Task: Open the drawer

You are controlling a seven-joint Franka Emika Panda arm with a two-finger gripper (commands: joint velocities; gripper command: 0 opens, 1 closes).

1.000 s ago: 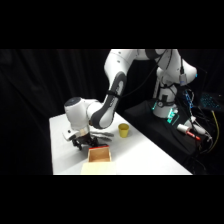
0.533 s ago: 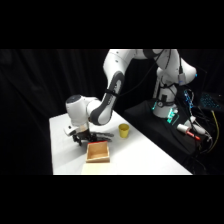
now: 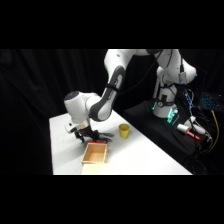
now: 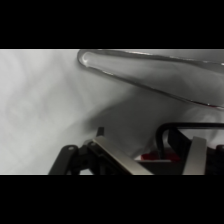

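White table (image 3: 135,155) against a black backdrop, with the wooden drawer (image 3: 95,153) sitting near the front edge and a yellow cup (image 3: 123,131) just behind it. The pincer (image 3: 86,136) is down at the drawer's red front by the black loop handle (image 4: 187,131); looks like it's around the handle, and it's spread, not pinching.

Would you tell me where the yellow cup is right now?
In the side view, the yellow cup stands on the white table, right of the gripper and beyond the drawer.
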